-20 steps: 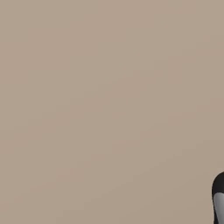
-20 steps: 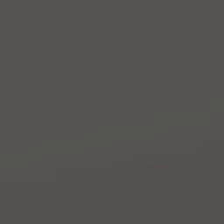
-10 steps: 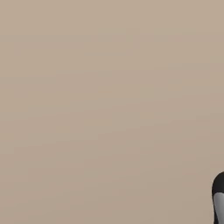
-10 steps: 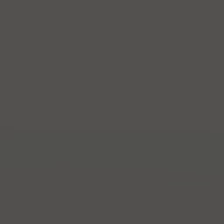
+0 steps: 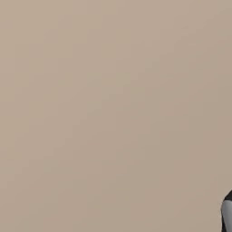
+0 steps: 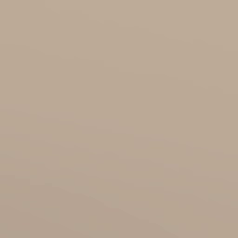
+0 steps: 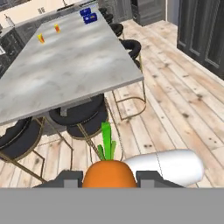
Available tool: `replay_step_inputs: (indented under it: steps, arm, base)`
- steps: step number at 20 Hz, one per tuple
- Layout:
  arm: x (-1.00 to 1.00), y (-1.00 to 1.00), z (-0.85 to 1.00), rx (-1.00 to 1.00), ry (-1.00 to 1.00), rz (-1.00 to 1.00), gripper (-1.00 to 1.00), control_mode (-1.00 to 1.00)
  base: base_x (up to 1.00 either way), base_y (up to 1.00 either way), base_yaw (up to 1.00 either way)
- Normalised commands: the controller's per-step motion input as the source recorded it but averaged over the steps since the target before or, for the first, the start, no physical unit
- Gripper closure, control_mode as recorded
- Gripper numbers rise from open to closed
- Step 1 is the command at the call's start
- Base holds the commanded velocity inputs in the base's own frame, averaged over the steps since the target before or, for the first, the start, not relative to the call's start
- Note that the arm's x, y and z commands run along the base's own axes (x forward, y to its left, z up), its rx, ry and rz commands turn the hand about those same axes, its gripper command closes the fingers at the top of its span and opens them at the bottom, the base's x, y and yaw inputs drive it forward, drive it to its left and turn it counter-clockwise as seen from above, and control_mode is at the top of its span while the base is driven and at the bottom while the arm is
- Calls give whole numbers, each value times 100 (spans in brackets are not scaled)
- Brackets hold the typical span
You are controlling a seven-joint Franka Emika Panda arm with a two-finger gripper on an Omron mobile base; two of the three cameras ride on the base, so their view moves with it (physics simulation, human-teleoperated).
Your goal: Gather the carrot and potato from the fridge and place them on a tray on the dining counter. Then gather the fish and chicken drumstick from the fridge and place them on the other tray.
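Observation:
In the hand view an orange carrot (image 7: 108,173) with a green top sits between my two dark fingertips (image 7: 70,178), low in the picture. My gripper (image 7: 109,178) is shut on the carrot. Beyond it stretches the dining counter (image 7: 70,70), a long grey marble top seen from above. The carrot hangs over the wooden floor, short of the counter's near edge.
Black round stools with gold legs (image 7: 81,116) stand under the counter's near edge and along its right side. Small orange items (image 7: 40,38) and two blue objects (image 7: 89,15) lie at the counter's far end. Dark cabinets (image 7: 201,30) line the right. A plain beige surface (image 5: 113,113) faces both base cameras.
The right base view has turned from dark grey to beige, so the camera's outlook has shifted. The left base view looks the same.

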Motion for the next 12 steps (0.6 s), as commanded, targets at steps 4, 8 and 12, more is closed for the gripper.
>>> replay_step_inputs:
  steps: [4,8,12]
  arm:
    - [0,0,0,0,0,0,100,100]
    - [0,0,0,0,0,0,100,100]
    - [0,0,0,0,0,0,100,100]
  base:
    - [71,-100,5]
    - [92,-100,6]
    - [100,-100,4]
